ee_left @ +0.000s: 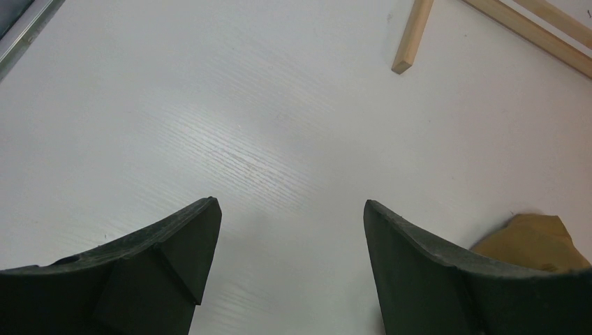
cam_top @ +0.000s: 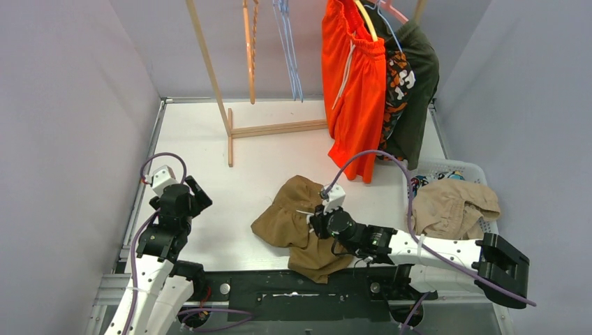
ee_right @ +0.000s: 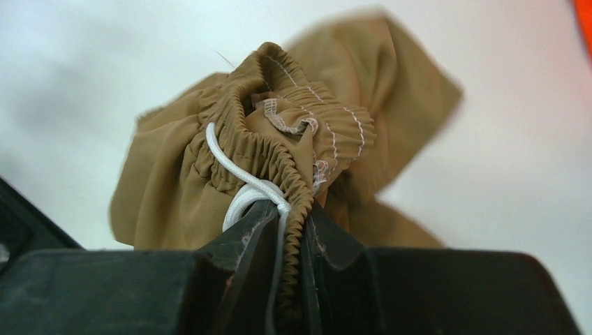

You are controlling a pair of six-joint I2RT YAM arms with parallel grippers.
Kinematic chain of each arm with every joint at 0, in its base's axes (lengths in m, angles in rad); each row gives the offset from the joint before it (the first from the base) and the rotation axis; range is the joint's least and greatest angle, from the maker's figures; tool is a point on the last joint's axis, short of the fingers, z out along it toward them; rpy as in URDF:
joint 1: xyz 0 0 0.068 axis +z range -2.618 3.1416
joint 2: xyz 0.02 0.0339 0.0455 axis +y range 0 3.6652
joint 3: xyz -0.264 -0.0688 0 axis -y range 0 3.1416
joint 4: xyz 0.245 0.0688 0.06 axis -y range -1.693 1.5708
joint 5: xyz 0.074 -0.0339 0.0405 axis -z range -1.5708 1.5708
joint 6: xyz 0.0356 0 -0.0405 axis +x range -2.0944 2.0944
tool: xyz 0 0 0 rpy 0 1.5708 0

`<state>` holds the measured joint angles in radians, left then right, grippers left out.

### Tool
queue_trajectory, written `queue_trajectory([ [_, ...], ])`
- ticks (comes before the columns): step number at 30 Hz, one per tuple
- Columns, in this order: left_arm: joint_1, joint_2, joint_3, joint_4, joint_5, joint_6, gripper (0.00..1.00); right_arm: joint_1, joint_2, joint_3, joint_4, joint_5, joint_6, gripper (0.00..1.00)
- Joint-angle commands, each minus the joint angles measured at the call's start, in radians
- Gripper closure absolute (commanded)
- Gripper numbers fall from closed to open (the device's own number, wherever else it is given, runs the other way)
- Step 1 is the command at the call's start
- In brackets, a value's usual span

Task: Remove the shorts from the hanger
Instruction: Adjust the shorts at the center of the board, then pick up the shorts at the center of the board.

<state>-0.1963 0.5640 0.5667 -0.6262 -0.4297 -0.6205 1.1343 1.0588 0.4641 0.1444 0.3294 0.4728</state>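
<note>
white tabletop [cam_top: 279, 146] under grey walls carries the brown shorts [cam_top: 290, 220], crumpled near the front edge. right gripper [ee_right: 286, 223] is clamped on their elastic waistband and white drawstring [ee_right: 230, 164]. left gripper [ee_left: 290, 206] hangs with jaws wide apart over bare table, holding nothing. orange-red shorts [cam_top: 352, 91] hang at the back on a hanger [cam_top: 368, 21]. cloth looks light and limp, likely to sag; the gathered waistband seems the firmest hold.

Camouflage shorts [cam_top: 399, 82] half behind orange pair [cam_top: 352, 98]
</note>
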Motion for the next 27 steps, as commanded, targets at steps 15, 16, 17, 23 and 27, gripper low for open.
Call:
queue_trajectory([
  [15, 0.006, 0.002, 0.027, 0.07, 0.02, 0.018, 0.25, 0.016, 0.338, 0.36, -0.709, 0.031, 0.544, 0.01],
  [16, 0.007, 0.002, 0.028, 0.071, 0.021, 0.018, 0.26, 0.018, 0.38, 0.388, -0.726, 0.024, 0.539, 0.02],
  [17, 0.007, 0.002, 0.027, 0.07, 0.021, 0.018, 0.26, 0.022, 0.427, 0.418, -0.748, 0.029, 0.547, 0.02],
  [23, 0.006, -0.003, 0.025, 0.067, 0.019, 0.016, 0.26, 0.093, 0.638, 0.477, -0.783, 0.167, 0.708, 0.02],
  [27, 0.006, -0.004, 0.026, 0.066, 0.017, 0.015, 0.26, 0.096, 0.756, 0.465, -0.734, 0.138, 0.709, 0.13],
])
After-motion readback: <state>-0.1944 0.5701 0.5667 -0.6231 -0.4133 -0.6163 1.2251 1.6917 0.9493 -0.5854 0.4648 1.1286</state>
